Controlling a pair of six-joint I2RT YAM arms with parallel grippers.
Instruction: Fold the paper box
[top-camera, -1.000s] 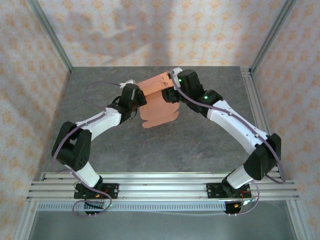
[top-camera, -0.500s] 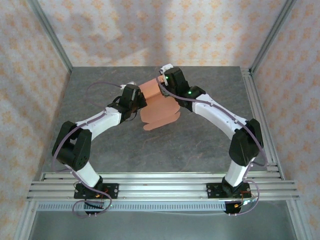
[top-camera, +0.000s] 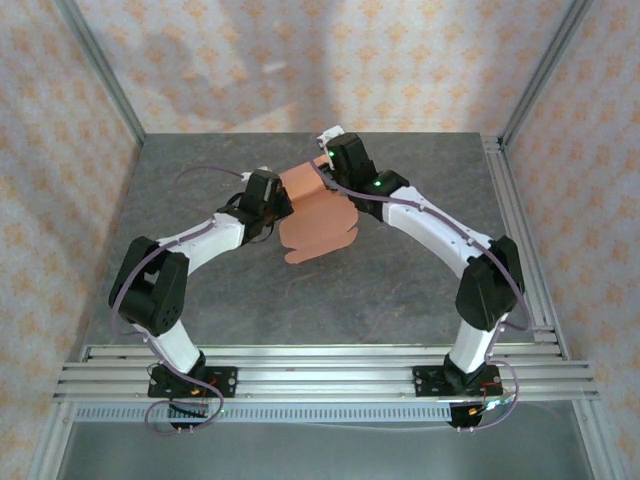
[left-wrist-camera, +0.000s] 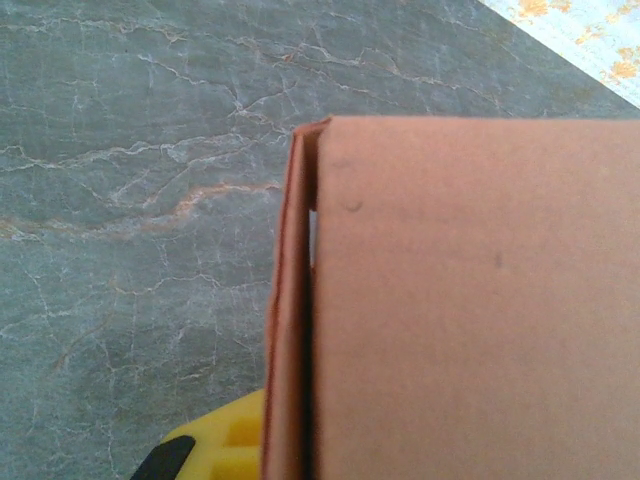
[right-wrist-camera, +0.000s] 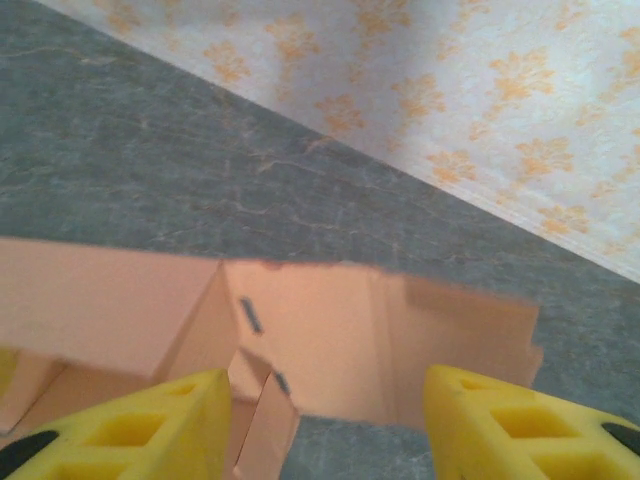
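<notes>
A salmon-orange thin-card paper box sits between the two arms at the upper centre of the overhead view, over a grey marbled table. It looks only partly folded: some panels are creased upright, the rounded flaps hang open, and closing remains. The left gripper is clamped shut on the card's left edge, the right gripper spreads its yellow fingers apart at the far edge without pinching anything, and no brand or writing is readable.

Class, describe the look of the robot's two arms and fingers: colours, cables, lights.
The left arm and right arm have white links, black joints and thin greyish-lilac cables. Small green lights glow on the right one. The fingers are yellow with black patches.
</notes>
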